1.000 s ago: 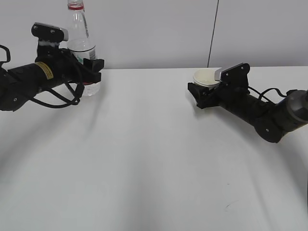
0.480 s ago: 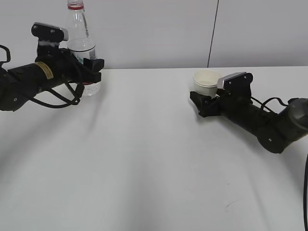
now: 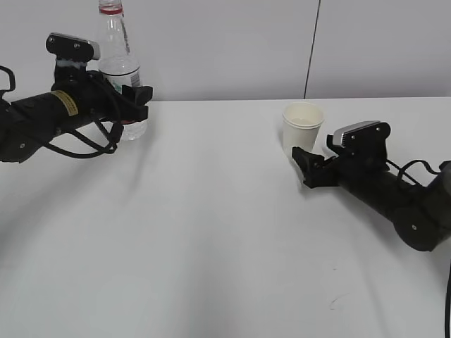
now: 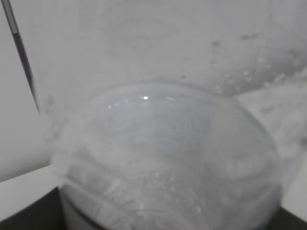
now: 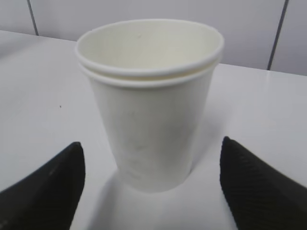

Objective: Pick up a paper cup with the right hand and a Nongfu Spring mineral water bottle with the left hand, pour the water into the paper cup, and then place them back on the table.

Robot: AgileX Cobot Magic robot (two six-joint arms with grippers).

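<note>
Standing cup, claw just short

Right claw [image 3: 308,167] open, jaws apart, empty; paper cup [image 3: 302,127] upright just beyond it, toward the counter's [image 3: 211,232] far edge. Farther left, left claw [image 3: 135,104] clamped on bottle [image 3: 120,70].

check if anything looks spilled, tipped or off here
Nothing spilled or tipped. One oddity: the cup shows two rims stacked close, so it looks like two nested cups. It stands upright on the table, free between the open right tool. The bottle is upright.
</note>
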